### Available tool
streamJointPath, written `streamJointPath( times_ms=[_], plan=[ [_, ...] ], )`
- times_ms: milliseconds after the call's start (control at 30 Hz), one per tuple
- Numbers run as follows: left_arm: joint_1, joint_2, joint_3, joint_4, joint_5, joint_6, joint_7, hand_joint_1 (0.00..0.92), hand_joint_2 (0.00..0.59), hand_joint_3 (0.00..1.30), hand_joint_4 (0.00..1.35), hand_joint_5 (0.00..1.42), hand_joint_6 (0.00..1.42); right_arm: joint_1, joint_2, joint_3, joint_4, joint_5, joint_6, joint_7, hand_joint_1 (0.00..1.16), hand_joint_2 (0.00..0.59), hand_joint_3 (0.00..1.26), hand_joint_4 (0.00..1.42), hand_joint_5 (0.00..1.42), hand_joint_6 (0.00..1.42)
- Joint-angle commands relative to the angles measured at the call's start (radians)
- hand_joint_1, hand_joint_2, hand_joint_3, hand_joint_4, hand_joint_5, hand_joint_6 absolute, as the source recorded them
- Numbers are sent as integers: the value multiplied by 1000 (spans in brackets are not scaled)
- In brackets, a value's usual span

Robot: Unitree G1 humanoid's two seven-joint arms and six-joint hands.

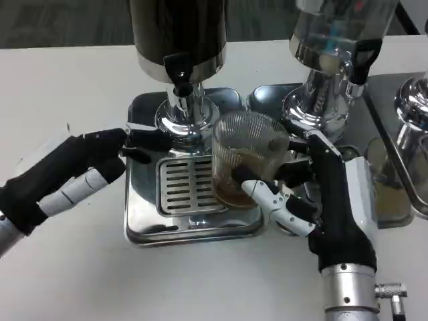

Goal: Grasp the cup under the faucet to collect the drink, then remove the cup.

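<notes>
A clear ribbed cup (245, 155) with a little brown drink at its bottom is held by my right hand (314, 200), whose fingers wrap its right side and base. The cup sits to the right of the black faucet (180, 75) of the dark dispenser (179, 33), over the right edge of the slotted drip tray (189, 184). My left hand (70, 175) is at the tray's left, its fingertips in the air above the chrome base (179, 124) of the dispenser, holding nothing.
A second dispenser (331, 47) with a clear tank stands at the back right on its own chrome tray. Another chrome stand (411, 107) and a glass (388, 180) are at the far right edge. White table lies in front.
</notes>
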State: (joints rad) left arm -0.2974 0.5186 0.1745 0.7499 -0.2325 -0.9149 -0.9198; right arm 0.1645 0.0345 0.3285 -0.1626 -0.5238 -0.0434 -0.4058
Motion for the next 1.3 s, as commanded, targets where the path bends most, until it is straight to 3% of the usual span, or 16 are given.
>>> streamJointPath(
  times_ms=[33, 333, 733, 1300],
  plan=[
    [36, 41, -1, -48, -9, -47, -1, 0, 147, 339, 271, 244, 358, 3, 2, 3, -52, 1, -49, 3, 639, 272, 516, 636, 684, 710],
    [72, 92, 9, -76, -7, -98, 20, 0, 145, 327, 241, 217, 337, 16, -4, -3, -67, 5, -53, 12, 639, 272, 518, 636, 690, 714],
    [151, 175, 5, -135, -2, -253, 48, 0, 134, 229, 128, 121, 276, 45, -15, -8, -107, -3, -58, 25, 639, 272, 524, 636, 692, 716],
    [236, 234, -3, -213, -61, -277, 68, 0, 122, 206, 84, 91, 244, 92, -36, -10, -157, -1, -64, 42, 652, 262, 531, 650, 715, 739]
  ],
)
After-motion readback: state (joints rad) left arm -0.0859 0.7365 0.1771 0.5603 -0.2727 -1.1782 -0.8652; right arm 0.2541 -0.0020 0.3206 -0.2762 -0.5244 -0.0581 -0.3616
